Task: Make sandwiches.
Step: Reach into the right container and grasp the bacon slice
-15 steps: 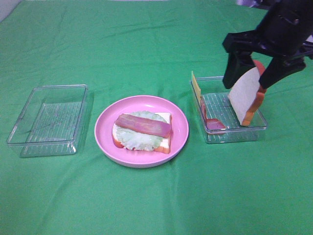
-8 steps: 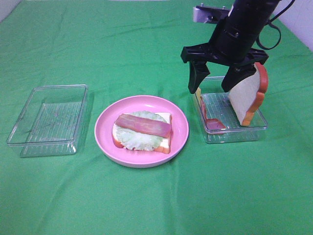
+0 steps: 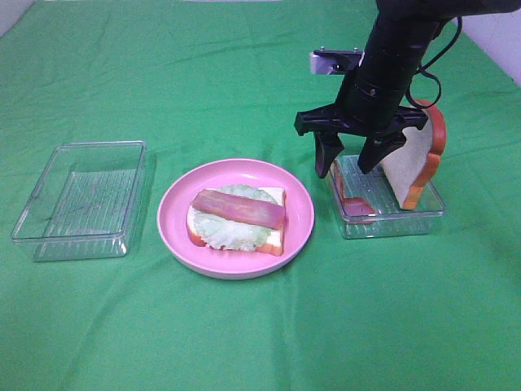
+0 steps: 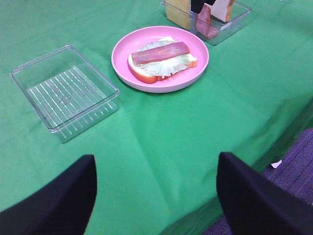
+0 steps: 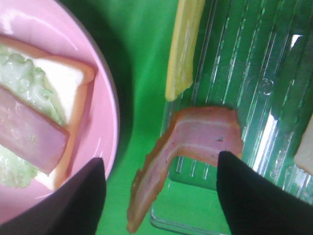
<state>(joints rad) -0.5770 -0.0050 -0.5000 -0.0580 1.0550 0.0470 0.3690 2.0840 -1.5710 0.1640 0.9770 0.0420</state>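
**Right claw**: fingers spread wide and closed on nothing, over the left wall of the food tray. One finger stands outside that wall, on the plate side. The other stands over the tray's floor.

**Loose bacon strip**: pink-red and bent, directly below the gap between the fingers and set against the same wall. Whether either finger touches it cannot be told.

**Cheese slice**: yellow, standing on edge along that wall on the claw's far side. In the high view the claw hides most of it.

**Bread slice**: white with an orange-brown crust, to the claw's right in the same tray. It leans nearly upright, just beside the claw's right finger.

**Pink plate**: to the claw's left, near but apart. It carries the open sandwich, which is a bread base, pale green lettuce and one bacon strip lying flat on top.

**Second clear tray**: farther left, beyond the plate and well apart from the right claw.

**Bench**: covered in green cloth, bearing all of these things.

**Left claw**: fingers likewise wide apart and holding nothing. It hangs above the bench near its edge, well apart from every item. The plate and open sandwich lie well ahead of it.
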